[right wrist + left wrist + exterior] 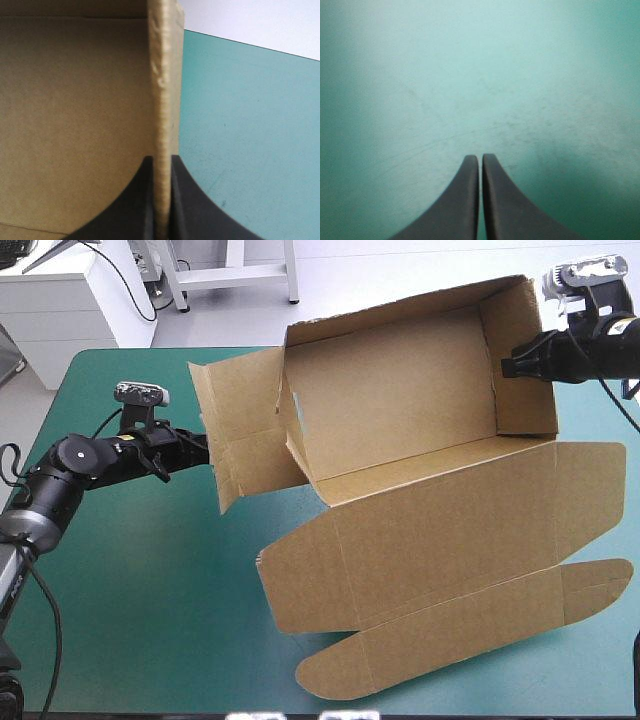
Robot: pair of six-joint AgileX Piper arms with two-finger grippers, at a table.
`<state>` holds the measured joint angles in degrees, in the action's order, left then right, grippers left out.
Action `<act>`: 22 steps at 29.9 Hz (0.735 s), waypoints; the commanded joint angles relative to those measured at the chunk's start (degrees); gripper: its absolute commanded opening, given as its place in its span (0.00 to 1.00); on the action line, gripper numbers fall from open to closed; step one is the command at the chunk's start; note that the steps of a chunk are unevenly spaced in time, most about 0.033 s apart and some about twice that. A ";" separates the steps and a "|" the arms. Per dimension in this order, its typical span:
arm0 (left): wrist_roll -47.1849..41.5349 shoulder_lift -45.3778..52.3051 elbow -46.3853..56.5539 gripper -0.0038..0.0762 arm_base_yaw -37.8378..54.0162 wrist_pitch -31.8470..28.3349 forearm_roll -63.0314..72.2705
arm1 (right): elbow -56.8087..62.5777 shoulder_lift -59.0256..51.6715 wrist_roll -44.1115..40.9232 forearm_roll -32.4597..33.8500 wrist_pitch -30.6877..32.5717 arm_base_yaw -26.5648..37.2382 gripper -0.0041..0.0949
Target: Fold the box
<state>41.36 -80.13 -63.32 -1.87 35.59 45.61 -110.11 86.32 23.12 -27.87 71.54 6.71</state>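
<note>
Box [400, 400] walls raised, right end effector [161, 160] clamping one wall

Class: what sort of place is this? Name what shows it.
Probably a robotics lab bench: a teal-green table, a half-folded brown box, the right gripper clamping its wall, the left gripper shut beside it.

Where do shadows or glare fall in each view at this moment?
High view: the box throws faint shadows on the teal-green cover along its edges. Left wrist view: pale glare on the cover ahead of the left gripper, a dark patch beside it. Right wrist view: the wall in the right gripper is evenly lit.
</note>
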 commanded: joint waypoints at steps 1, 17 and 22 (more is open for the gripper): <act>9.52 1.89 -1.52 0.06 0.02 3.54 15.47 | 0.78 -2.42 -0.10 -2.31 -0.21 0.47 0.02; 20.75 1.89 -1.61 0.06 0.31 31.05 45.50 | 4.14 -2.20 -0.78 -1.10 -3.78 0.35 0.02; 21.87 1.89 -3.00 0.06 0.31 35.58 45.45 | 4.14 -2.20 -2.51 -1.10 -6.73 -0.27 0.03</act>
<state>62.75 -80.19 -63.78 -1.45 66.99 85.70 -104.48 86.17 22.21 -26.20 69.88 6.77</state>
